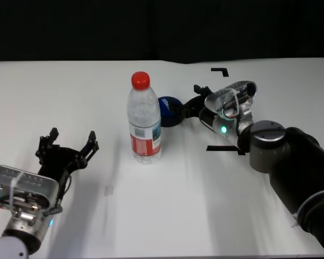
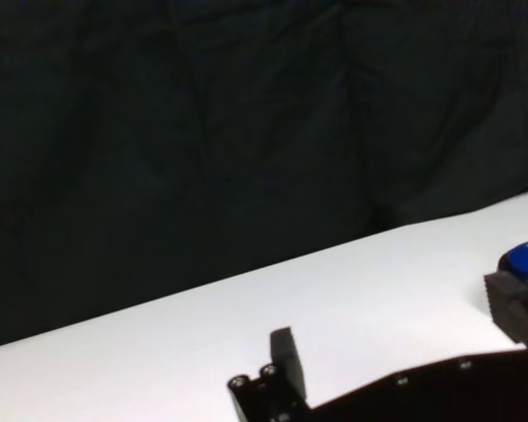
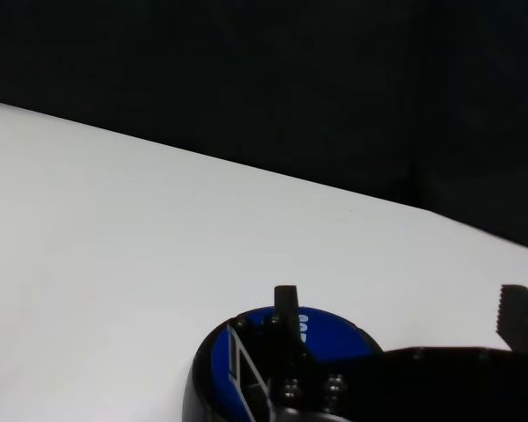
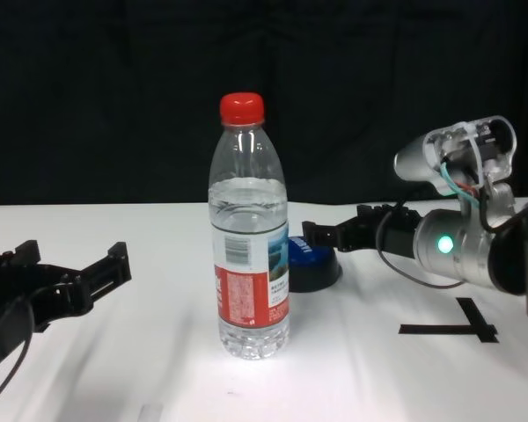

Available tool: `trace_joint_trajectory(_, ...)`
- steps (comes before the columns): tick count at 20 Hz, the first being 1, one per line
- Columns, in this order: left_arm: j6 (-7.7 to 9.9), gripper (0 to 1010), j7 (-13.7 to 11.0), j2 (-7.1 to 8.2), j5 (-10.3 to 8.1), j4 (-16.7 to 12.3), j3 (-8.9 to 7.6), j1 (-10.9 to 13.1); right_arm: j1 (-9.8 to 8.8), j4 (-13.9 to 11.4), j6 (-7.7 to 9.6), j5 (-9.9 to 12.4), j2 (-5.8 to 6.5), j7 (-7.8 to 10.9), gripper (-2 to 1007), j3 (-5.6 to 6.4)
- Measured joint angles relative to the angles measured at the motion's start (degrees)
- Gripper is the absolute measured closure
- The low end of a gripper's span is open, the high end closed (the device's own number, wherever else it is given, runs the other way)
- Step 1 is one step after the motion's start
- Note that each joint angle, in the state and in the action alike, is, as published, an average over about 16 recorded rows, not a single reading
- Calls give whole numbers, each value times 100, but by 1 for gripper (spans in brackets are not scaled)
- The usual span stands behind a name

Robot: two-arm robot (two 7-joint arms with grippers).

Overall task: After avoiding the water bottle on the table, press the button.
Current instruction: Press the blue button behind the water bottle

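The right tool (image 1: 188, 105), fingers spread and holding nothing, is hovering over the button (image 1: 169, 110), behind and right of the water bottle (image 1: 144, 120); the left tool (image 1: 67, 144) is resting open, near left.

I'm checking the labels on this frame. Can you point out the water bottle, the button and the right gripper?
water bottle (image 1: 145, 141), head view, on its red-and-white label.
button (image 4: 310, 260), chest view, on its blue top.
right gripper (image 1: 190, 103), head view, between its fingertips at the button.
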Motion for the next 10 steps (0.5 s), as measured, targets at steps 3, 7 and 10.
trace_joint_trajectory(3, 0, 7, 0, 0, 0, 0, 0, 0, 13, 34, 17, 4, -1, 16, 2, -4)
trace_joint_trajectory(7, 0, 7, 0, 0, 0, 0, 0, 0, 32, 81, 36, 9, 0, 37, 2, -10)
trace_joint_trajectory(10, 0, 7, 0, 0, 0, 0, 0, 0, 50, 123, 46, 11, 0, 51, 2, -14)
